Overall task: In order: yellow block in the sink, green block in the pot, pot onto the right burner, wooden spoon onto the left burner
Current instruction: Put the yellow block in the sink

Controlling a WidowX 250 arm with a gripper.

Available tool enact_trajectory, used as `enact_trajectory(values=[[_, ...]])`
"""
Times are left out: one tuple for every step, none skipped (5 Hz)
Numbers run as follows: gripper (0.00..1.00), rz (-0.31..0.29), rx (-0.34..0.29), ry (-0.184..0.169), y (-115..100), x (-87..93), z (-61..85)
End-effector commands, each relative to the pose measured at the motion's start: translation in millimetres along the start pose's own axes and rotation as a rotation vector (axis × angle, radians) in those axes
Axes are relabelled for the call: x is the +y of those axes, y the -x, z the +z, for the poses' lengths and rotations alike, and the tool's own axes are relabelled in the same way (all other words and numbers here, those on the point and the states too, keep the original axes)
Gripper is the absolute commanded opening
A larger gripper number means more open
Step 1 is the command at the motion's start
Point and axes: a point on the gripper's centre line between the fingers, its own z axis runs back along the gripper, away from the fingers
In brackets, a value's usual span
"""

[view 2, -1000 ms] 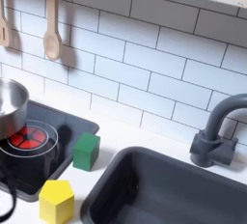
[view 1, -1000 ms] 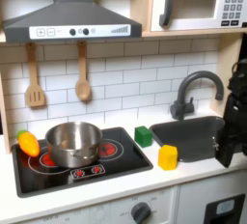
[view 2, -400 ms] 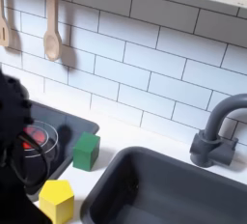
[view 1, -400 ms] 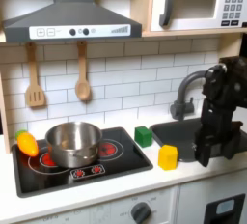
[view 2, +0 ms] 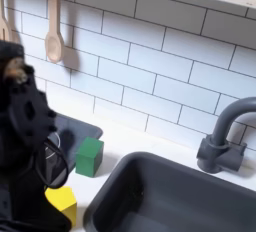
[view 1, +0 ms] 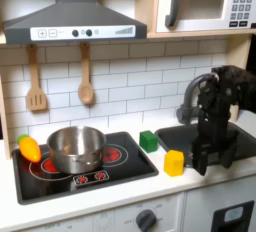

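Observation:
The yellow block (view 1: 174,162) stands on the white counter between the stove and the sink (view 1: 222,132). The green block (view 1: 149,141) is just behind it, at the cooktop's corner. The steel pot (view 1: 75,148) rests between the two burners. On the tiled wall (view 1: 130,76) hangs the wooden spoon (view 1: 86,84). My black gripper (view 1: 202,164) points down beside the yellow block, on its sink side; its finger gap is not readable. In the second exterior view my arm (view 2: 25,136) covers the pot and part of the yellow block (view 2: 64,203); the green block (view 2: 90,156) and spoon (view 2: 54,38) show.
A slotted wooden spatula (view 1: 36,88) hangs left of the spoon. An orange-yellow toy vegetable (view 1: 29,148) lies at the cooktop's left edge. The dark arched faucet (view 1: 196,91) rises behind the sink, with a range hood (view 1: 70,21) and a microwave (view 1: 205,4) overhead.
My arm has swung from the first exterior view's right edge leftward and down to beside the yellow block. In the second exterior view it came in from the left and covers the pot.

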Motion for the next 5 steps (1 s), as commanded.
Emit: enact_trajectory(values=[[1.00, 0.022, -0.024, -0.007, -24, 3.0, 2.3], [1.00, 0.036, -0.017, -0.011, -30, 4.1, -2.1], [1.00, 0.036, 0.013, -0.037, -35, 8.2, -16.0], [1.00, 0.030, 0.034, -0.028, -40, 12.5, -27.6], [1.00, 0.036, 0.036, -0.031, -43, 16.7, -29.3]])
